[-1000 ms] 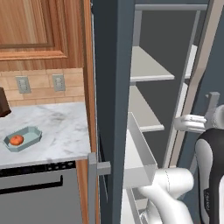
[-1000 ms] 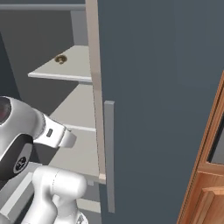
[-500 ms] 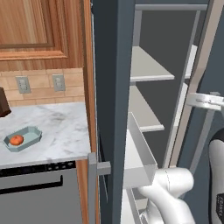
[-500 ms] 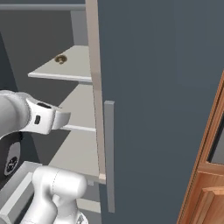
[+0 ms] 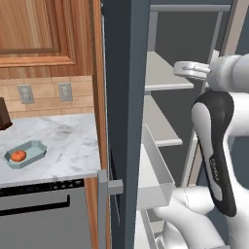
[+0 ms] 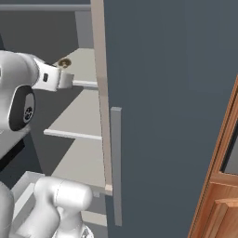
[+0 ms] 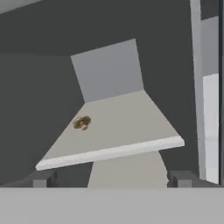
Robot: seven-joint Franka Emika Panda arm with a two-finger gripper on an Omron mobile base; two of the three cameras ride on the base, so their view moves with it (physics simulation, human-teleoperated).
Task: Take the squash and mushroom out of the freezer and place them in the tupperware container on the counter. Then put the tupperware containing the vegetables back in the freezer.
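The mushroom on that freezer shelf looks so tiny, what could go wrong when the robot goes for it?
Two things, I'd guess. The mushroom is a small lump sitting about midway back on the shelf, so the open claw, not yet past the shelf's front edge, might nudge it away rather than pinch it. Also, the arm reaches in beside the freezer door and could bump it or the shelf edge.

We see flat, even rendered light, no clear source. The counter [image 5: 63, 146] reads bright with no glare; the tupperware container [image 5: 25, 154] casts barely any shadow near its left edge. The freezer [image 5: 124, 97] interior goes dim toward the back, shelves staying pale. In the hand view the mushroom [image 7: 82, 123] is a soft, low-res blob near the shelf's left edge. Edges look jagged and slightly blurry overall; no lens distortion.
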